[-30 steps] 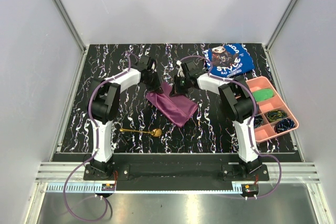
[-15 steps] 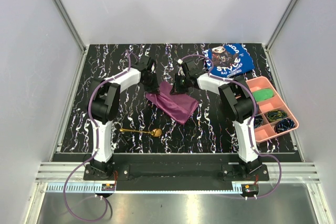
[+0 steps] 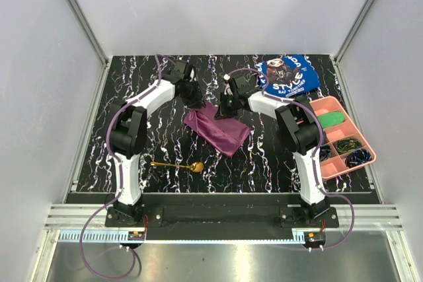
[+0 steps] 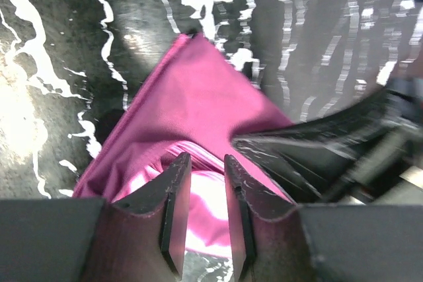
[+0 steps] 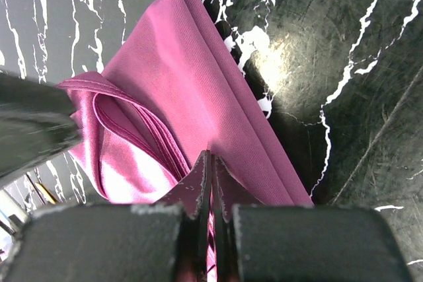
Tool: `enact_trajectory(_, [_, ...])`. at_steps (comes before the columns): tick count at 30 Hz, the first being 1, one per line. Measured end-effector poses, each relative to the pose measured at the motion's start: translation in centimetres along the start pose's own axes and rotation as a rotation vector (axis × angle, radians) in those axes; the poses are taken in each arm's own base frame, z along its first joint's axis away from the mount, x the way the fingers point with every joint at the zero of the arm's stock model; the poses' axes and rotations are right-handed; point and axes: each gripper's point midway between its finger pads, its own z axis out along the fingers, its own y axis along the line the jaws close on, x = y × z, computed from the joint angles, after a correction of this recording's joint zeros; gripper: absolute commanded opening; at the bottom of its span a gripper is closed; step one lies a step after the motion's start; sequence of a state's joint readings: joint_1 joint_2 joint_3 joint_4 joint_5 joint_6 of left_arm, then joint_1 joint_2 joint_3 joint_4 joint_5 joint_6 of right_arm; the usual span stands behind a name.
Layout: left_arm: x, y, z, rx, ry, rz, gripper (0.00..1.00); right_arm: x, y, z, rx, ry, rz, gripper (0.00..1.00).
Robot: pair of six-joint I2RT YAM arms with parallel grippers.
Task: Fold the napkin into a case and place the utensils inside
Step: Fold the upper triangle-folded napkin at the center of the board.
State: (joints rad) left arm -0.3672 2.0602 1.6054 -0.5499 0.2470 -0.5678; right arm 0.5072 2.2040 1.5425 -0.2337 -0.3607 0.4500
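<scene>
Right hand (image 5: 211, 161) is pinched shut on the folded napkin (image 5: 178, 84); left hand (image 4: 207, 163) stands slightly apart, empty. The pink tray (image 3: 371, 156) holds green and dark items.

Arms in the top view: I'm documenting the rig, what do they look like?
The left arm and right arm have white shells, black joints and a purple cable looping to each base. The left gripper and right gripper have dark wedge-shaped fingers.

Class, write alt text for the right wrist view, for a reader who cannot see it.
The right gripper, its black fingers shut, pinches a plum-purple shiny napkin that lies folded in layers on a black table with white marble veins.
</scene>
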Motion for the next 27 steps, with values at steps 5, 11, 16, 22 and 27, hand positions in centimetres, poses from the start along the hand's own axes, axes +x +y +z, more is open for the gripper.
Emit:
enact_trajectory(5, [0.1,-0.8,-1.9,0.045,-0.028,-0.01,0.12,0.3,-0.1,-0.2,0.009,0.017,0.006,0.02])
enact_trajectory(11, [1.8,1.6,-2.9,0.024,-0.008,-0.056,0.07,0.4,0.7,-1.1,-0.01,0.031,0.001,0.06])
enact_trajectory(16, [2.5,3.5,-2.6,-0.004,0.009,-0.087,0.08,-0.1,2.7,-2.1,-0.071,0.02,-0.014,0.08])
enact_trajectory(22, [2.1,3.9,-2.7,-0.009,-0.001,-0.091,0.14,0.8,6.1,-1.6,-0.169,0.037,-0.025,0.03])
enact_trajectory(27, [1.0,3.9,-2.4,-0.007,-0.01,-0.076,0.31,2.1,7.9,0.1,-0.219,0.062,-0.026,0.0])
